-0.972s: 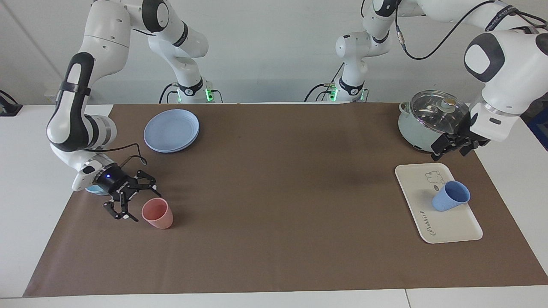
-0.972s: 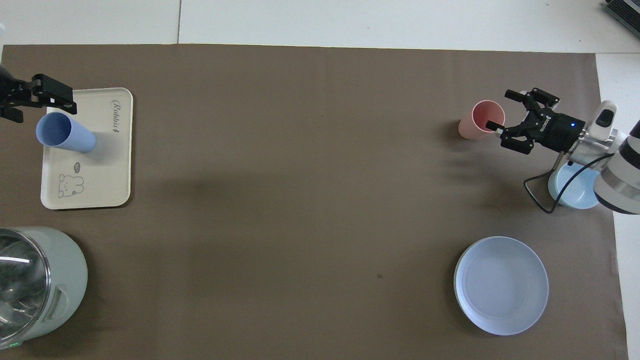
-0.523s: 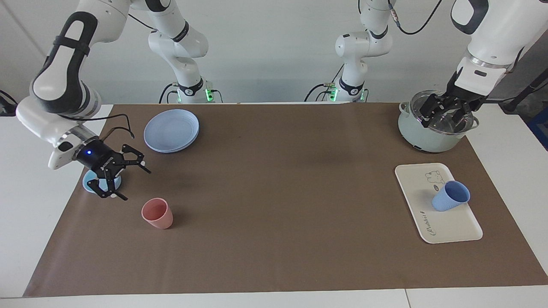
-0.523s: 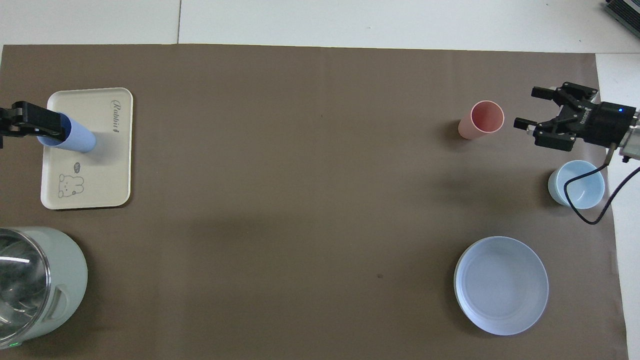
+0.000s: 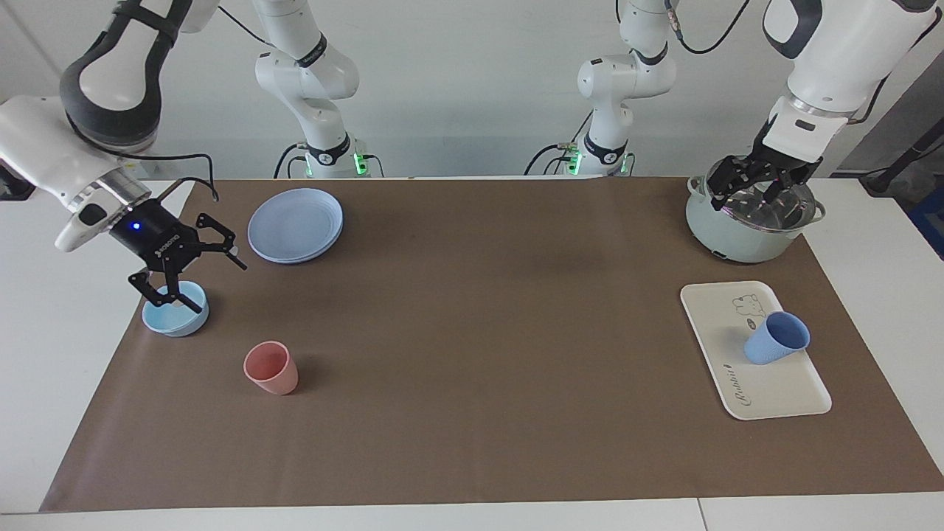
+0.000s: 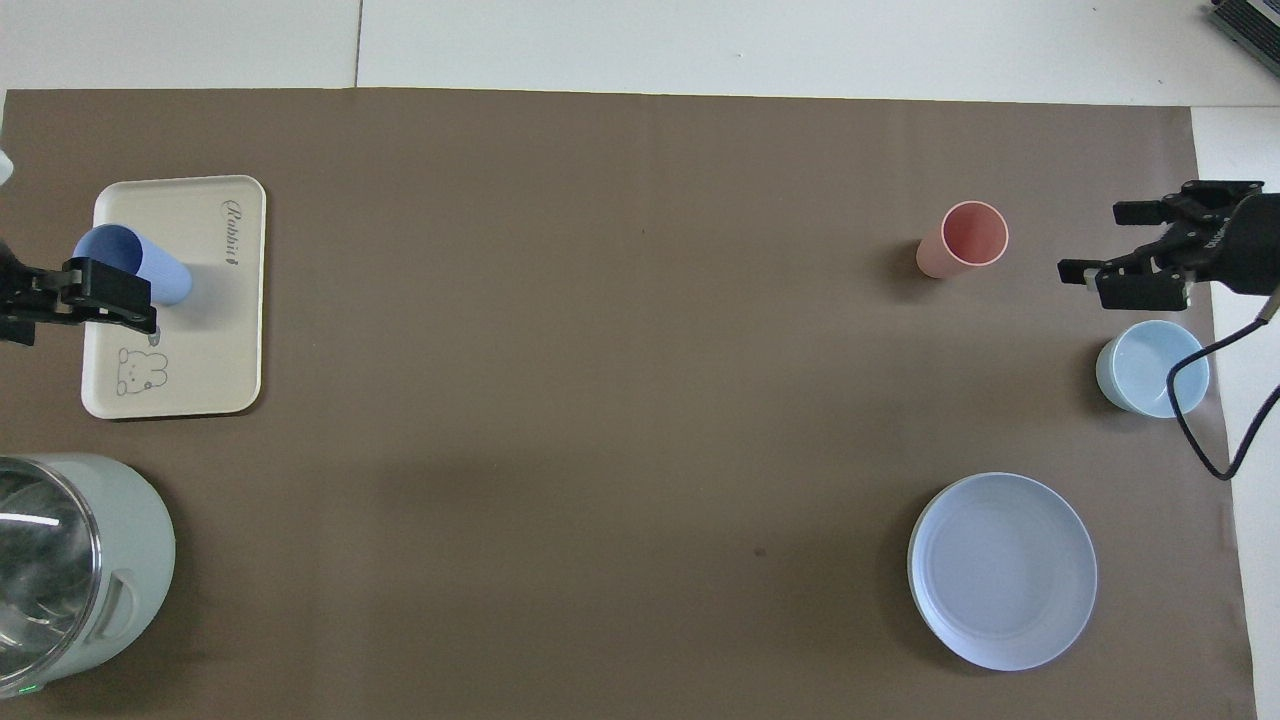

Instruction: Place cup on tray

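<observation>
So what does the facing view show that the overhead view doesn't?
Only the facing view shows both arms' bases, and that the left tool hangs high above the blue cup. Only the facing view shows the cup's whole open mouth. Both show the cup on the tray, the pink cup and the right tool, open.
</observation>
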Motion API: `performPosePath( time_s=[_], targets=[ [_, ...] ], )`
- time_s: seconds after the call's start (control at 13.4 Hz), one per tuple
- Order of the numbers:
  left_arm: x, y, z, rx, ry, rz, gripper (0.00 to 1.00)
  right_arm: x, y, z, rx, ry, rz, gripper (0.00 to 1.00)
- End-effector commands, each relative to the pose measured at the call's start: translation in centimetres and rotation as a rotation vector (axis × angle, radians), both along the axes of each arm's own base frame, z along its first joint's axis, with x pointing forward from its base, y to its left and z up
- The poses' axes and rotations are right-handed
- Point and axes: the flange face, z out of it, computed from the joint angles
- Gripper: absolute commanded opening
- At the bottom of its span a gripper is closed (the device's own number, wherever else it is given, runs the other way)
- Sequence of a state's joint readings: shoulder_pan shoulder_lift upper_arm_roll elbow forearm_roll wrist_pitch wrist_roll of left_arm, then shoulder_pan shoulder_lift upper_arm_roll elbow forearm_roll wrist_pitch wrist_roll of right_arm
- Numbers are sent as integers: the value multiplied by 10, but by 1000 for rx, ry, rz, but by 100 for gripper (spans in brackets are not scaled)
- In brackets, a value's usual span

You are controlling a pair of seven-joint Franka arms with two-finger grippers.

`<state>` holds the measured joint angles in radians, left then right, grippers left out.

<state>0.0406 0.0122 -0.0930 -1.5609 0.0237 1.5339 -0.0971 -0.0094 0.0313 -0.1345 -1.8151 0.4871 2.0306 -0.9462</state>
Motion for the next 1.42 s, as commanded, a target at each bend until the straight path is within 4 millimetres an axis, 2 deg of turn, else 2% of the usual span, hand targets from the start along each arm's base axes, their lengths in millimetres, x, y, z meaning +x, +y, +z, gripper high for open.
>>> performPosePath(
  time_s=[0.0, 0.15, 0.3, 0.45, 0.82, 0.97, 1.12, 1.35],
  targets=[
    [-10, -1, 3, 19, 2, -14, 100, -5, 25, 5, -154, 62, -96, 100],
    [-9, 3, 3, 19, 2, -8, 100, -14, 38, 16, -278, 115, -221, 100],
    [-8, 6, -1, 18, 0, -5, 100, -25, 44, 38, -279, 202, -386, 100],
    [-6, 8, -2, 18, -9, 2, 100, -30, 39, 69, -272, 264, -454, 100],
    [-7, 6, -14, 17, -35, -3, 100, -58, 19, 114, -287, 418, -512, 100],
    [-9, 1, -14, 18, -15, -9, 100, -62, 12, 110, -303, 425, -523, 100],
    [-12, -2, -15, 19, -3, -11, 100, -59, 16, 110, -377, 374, -516, 100],
    [-8, 0, -13, 17, -27, -15, 100, -61, 23, 104, -365, 368, -525, 100]
  ],
)
